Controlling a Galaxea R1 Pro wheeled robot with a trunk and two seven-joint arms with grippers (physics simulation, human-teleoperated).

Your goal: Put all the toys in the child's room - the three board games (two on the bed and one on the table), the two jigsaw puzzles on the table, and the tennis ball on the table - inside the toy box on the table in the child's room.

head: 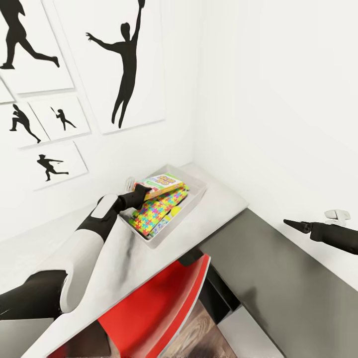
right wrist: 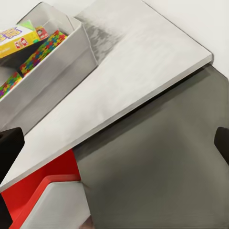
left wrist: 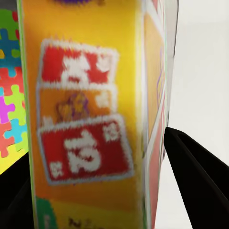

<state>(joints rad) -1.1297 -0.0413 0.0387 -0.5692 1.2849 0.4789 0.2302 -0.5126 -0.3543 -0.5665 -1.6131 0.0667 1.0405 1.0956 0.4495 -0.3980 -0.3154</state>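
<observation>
Yellow SKIP-BO box (left wrist: 86,119) between fingers (left wrist: 200,181) (left)

Yellow SKIP-BO box (head: 160,185) lies atop jigsaw puzzles (head: 151,213) in toy box (head: 195,180)

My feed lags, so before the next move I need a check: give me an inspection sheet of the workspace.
Surface: light grey table, bare around the tray.
Job's things: toy box holds jigsaw puzzles with the SKIP-BO board game above them; tennis ball not made out.
Clutter: nothing seen.
Grippers: left pincer at the SKIP-BO box, a finger on each side, contact unclear; right pincer open over the dark cabinet top, holding nothing.
Cables: nothing seen.
Surroundings: white walls, silhouette pictures, red chair.
</observation>
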